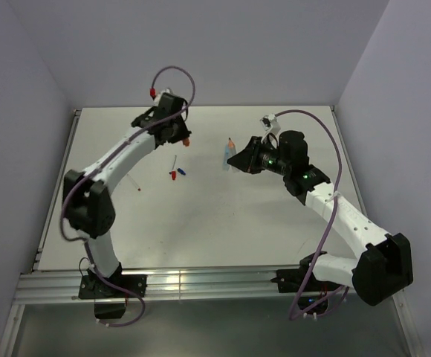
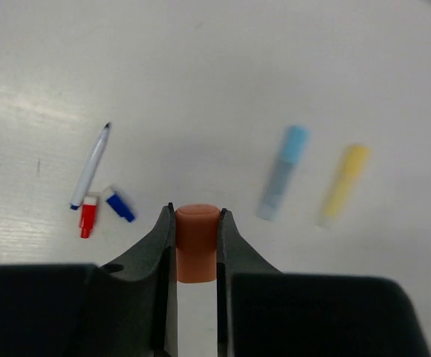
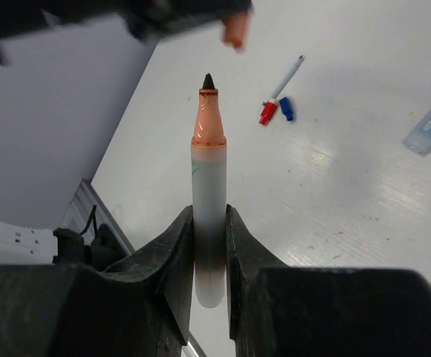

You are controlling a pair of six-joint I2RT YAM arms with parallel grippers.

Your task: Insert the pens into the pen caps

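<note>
My left gripper (image 2: 195,216) is shut on an orange pen cap (image 2: 196,253), held above the table; the gripper (image 1: 183,134) and cap (image 1: 187,140) also show in the top view. My right gripper (image 3: 209,216) is shut on the pale barrel of an orange-tipped pen (image 3: 208,160), its black nib pointing up. In the top view the right gripper (image 1: 237,158) is to the right of the left one. A light blue pen (image 2: 282,178) and a yellow pen (image 2: 344,182) lie on the table.
A thin whitish pen (image 2: 91,165), a red cap (image 2: 88,217) and a dark blue cap (image 2: 119,204) lie together left of centre (image 1: 175,173). Another thin stick (image 1: 134,182) lies near the left arm. The table's metal rail (image 1: 201,282) runs along the near edge.
</note>
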